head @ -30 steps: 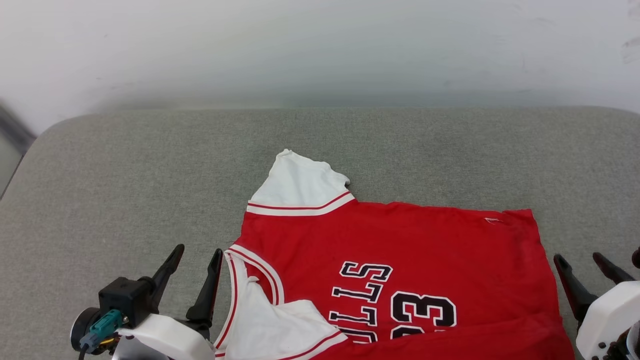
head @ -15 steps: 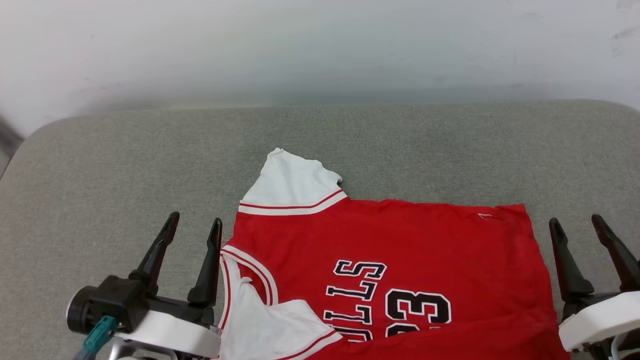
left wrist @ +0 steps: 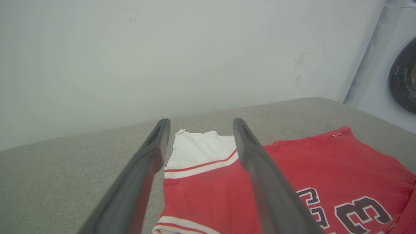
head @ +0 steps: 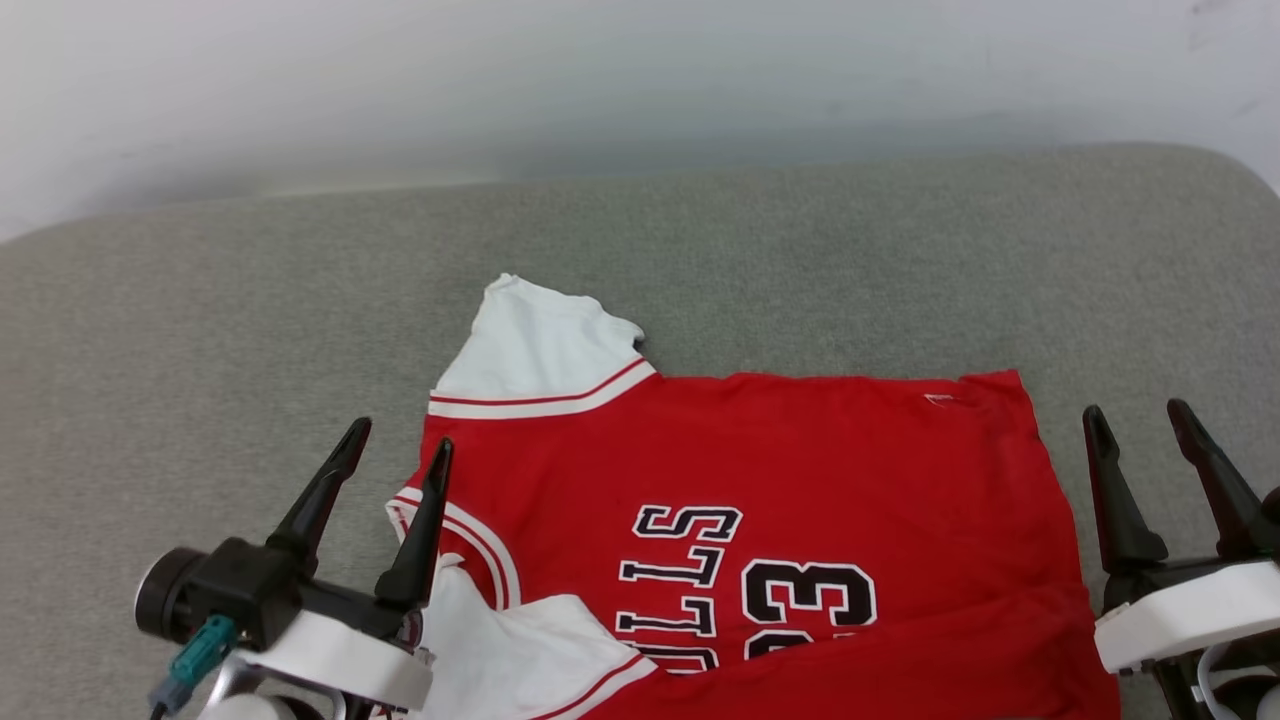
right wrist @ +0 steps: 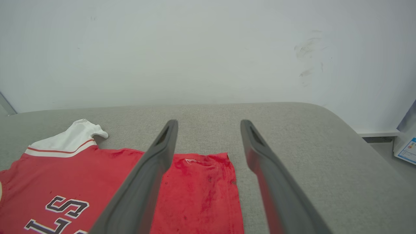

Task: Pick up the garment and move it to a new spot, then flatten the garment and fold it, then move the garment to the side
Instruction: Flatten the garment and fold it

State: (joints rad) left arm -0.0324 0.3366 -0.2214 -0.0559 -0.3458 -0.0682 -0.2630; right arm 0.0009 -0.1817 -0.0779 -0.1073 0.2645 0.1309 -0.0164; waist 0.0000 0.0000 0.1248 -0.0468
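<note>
- We're over the grey padded surface (head: 700, 250). The garment (head: 800, 460) lies spread on it, close to our near edge, between the two arms.
- The left gripper (head: 403, 435) hangs at the neckline (head: 470, 530), fingers spread and empty. The right gripper (head: 1135, 410) sits just beside the hem (head: 1045, 480), spread and empty too.
- We'd call this the flatten-and-fold step, with the fold about to begin.
- The long axis runs left to right: neck to our left, hem to our right, far sleeve (head: 535, 345) pointing away.
- The near side runs off the head view's bottom, so it may already be turned over; we can't say.
- Next, both grippers need to drop onto matching edges and pinch evenly.
</note>
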